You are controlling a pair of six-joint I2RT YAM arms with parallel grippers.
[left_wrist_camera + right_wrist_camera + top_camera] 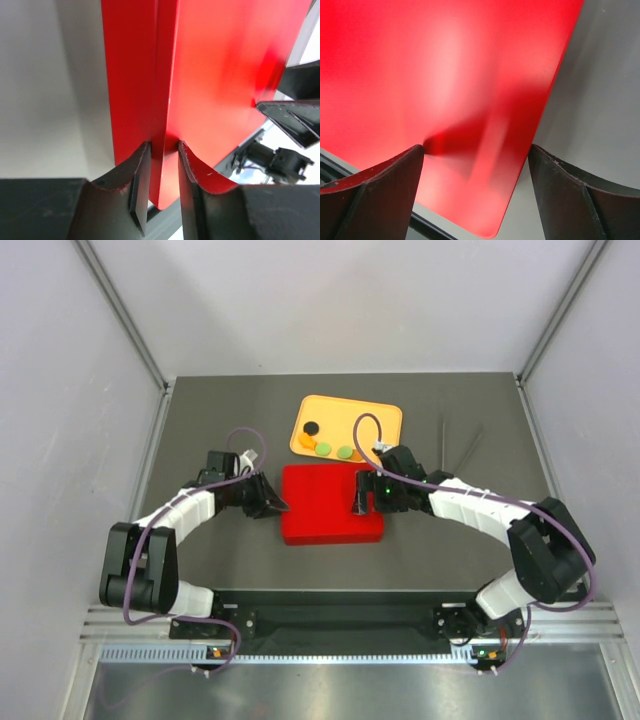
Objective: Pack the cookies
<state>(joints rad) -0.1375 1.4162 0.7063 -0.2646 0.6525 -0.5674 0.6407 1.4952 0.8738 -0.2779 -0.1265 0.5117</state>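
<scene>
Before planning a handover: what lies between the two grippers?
The red box, in the top view; left gripper pinches its left edge, right gripper straddles its right edge.

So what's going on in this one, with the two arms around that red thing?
The left claw is pinched on the left edge of the flat red plastic box in the middle of the table. The right claw is open at the box's right side, gripping nothing. The small round cookies lie on the orange rectangular tray behind the box, and neither arm is handling them.
</scene>
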